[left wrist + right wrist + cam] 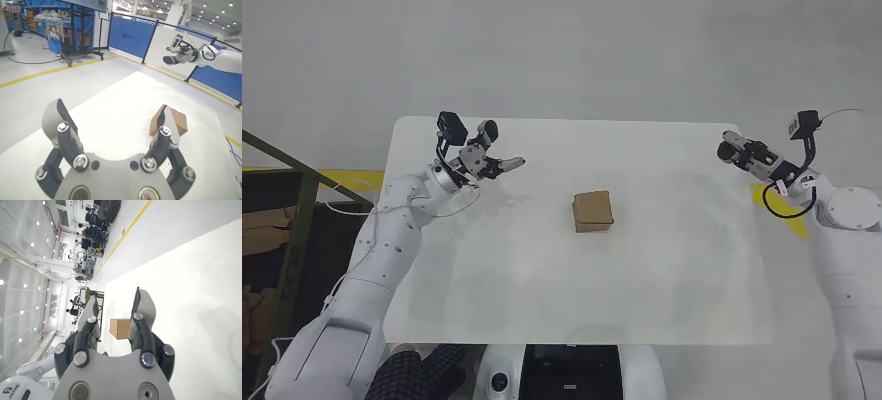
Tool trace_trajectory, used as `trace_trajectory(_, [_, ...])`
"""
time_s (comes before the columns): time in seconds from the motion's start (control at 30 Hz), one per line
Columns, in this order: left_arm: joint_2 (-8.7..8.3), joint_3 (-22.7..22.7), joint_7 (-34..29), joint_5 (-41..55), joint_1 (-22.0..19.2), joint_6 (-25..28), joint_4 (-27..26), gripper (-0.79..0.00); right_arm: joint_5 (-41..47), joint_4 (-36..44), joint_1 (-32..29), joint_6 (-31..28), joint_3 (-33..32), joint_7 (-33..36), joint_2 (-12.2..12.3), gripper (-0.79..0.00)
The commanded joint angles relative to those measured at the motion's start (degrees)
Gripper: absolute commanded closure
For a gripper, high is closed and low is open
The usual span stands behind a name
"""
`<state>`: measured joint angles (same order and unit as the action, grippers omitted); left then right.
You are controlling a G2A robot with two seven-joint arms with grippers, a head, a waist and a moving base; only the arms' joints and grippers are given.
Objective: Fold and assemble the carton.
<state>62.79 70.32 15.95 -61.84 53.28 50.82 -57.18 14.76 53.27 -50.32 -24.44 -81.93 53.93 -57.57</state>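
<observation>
Left hand [112, 103] wide open, right hand [115, 292] open, both apart from carton [593, 211]

white rounded arms [392, 240] — black cables [787, 208], grey jaws, silver screws [81, 162].

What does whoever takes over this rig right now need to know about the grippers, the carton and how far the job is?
Left gripper: jaws open, empty, above the far left part of the table, well apart from the carton.
Right gripper: jaws open, empty, over the far right corner of the table.
Carton: near the middle of the table, standing as a box, touched by neither arm.
Done: it looks folded up, with the top shut as seen from above.
Left: probably only a check. Whether the flaps are fully tucked cannot be told from these views.
</observation>
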Motion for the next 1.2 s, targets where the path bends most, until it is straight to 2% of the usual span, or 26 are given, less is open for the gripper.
trace_trajectory(0.0, [-0.36,1.8,-0.6,2.0,0.5,-0.6,0.2,-0.785,-0.7,-0.9,0.2,-1.0,-0.7,-0.6,0.3,-0.348])
trace_trajectory(0.07, [-0.70,3.3,-1.2,3.2,1.0,-1.1,0.2,-0.785,-1.1,-1.3,0.1,-2.2,-1.4,-1.3,0.5,-0.391])
trace_trajectory(0.13, [-1.12,5.0,-2.4,4.5,1.5,-1.4,0.2,-0.785,-1.7,-1.2,-0.4,-3.5,-2.2,-2.5,0.7,-0.610])
trace_trajectory(0.2, [-1.53,6.6,-3.6,5.4,2.0,-1.6,-0.2,-0.785,-2.3,-1.0,-0.9,-4.8,-3.2,-4.1,1.0,-0.785])
trace_trajectory(0.47, [-2.71,11.3,-6.7,8.3,4.3,-2.9,-2.4,-0.785,-4.0,-0.1,-2.5,-8.5,-5.9,-8.8,1.7,-0.785])
trace_trajectory(1.17, [-2.71,11.3,-6.7,8.3,4.3,-2.9,-2.4,-0.784,-4.0,-0.1,-2.5,-8.5,-5.9,-8.8,1.7,-0.785])
